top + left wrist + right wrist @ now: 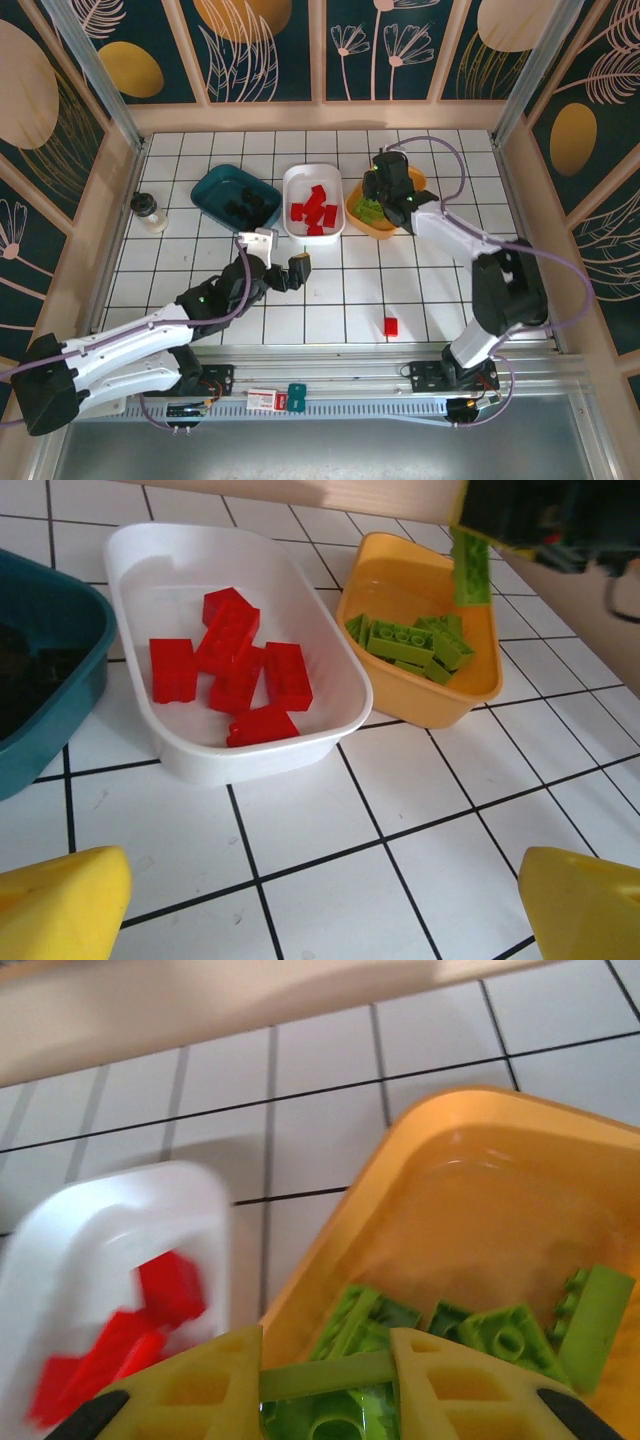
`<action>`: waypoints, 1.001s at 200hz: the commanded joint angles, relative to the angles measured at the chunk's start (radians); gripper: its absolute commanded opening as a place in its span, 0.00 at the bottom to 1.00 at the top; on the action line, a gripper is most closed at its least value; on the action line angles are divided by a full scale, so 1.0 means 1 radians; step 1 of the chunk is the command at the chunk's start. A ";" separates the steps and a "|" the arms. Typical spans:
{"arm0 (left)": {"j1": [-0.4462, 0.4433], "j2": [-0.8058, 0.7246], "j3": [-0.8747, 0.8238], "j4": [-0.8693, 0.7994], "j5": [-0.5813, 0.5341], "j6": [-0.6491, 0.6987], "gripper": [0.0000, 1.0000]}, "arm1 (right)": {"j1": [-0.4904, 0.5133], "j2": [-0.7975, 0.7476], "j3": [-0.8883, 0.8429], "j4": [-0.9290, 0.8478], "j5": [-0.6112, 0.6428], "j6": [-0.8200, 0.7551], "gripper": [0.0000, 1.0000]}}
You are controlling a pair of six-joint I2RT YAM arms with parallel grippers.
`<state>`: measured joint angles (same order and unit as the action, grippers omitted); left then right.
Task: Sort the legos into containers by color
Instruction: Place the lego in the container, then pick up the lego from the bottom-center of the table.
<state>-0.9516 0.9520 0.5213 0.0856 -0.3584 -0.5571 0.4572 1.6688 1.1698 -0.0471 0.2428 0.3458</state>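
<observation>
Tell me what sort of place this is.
Probably a robot-lab test enclosure, not a home: a white gridded tabletop, leaf-patterned wall panels on aluminium posts, and an aluminium mounting rail at the near edge.

SURFACE: white tiled tabletop (420, 300), black grid lines | EDGE: raised pale wooden curb (320, 117) on back and both sides | WALLS: dark teal wall panels (380, 50), gold and cream leaf and flower print, divided by wooden battens (317, 50) | FRAME: slanted aluminium posts (90, 70) at back corners; aluminium rail (340, 362) along near edge | LIGHT: even, soft shadows
</observation>
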 commanded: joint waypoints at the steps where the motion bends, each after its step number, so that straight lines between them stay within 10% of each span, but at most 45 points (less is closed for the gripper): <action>1: 0.000 -0.063 -0.032 -0.052 -0.034 -0.048 0.99 | -0.051 0.090 0.062 0.073 0.007 -0.001 0.23; 63: 0.001 -0.150 -0.060 -0.091 -0.059 -0.060 0.99 | -0.074 0.195 0.205 -0.001 0.016 -0.002 0.69; 200: 0.001 -0.164 -0.083 -0.069 -0.119 -0.048 0.99 | 0.208 -0.544 -0.508 -0.451 -0.177 0.263 0.71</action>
<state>-0.9516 0.7925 0.4507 -0.0036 -0.4541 -0.6041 0.5816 1.1904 0.7368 -0.3008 0.0994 0.4961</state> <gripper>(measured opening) 0.988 0.705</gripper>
